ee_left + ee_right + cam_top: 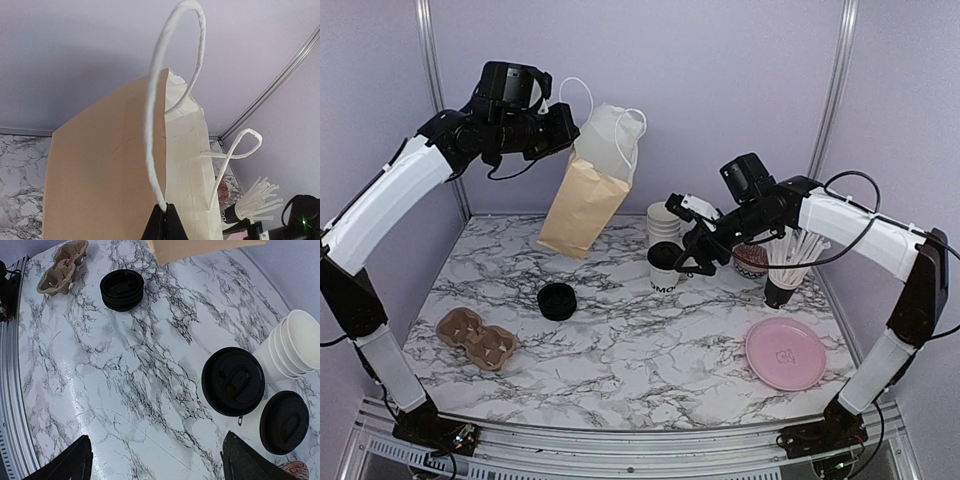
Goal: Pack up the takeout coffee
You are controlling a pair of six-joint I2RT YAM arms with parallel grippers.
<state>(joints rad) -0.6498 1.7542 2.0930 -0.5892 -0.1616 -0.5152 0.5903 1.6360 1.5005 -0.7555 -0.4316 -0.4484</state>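
Observation:
The takeout coffee (663, 270) is a white cup with a black lid (233, 381) and dark lettering, standing right of centre on the marble table. My right gripper (684, 236) hovers open just right of and above it, and the right wrist view shows its wide-apart fingers (156, 437) empty, with the lid off to the right. A second lidded cup (284, 422) stands beside the first. My left gripper (564, 128) is shut on the white handle (150, 130) of a brown paper bag (584, 195). The bag hangs tilted at the back, its mouth (187, 150) partly spread.
A stack of lidless white cups (663, 218) stands behind the coffee. A stack of loose black lids (557, 300) sits mid-table and a cardboard cup carrier (475, 337) front left. At the right are a pink plate (785, 352), a black holder of white straws (786, 268) and a patterned bowl (751, 260).

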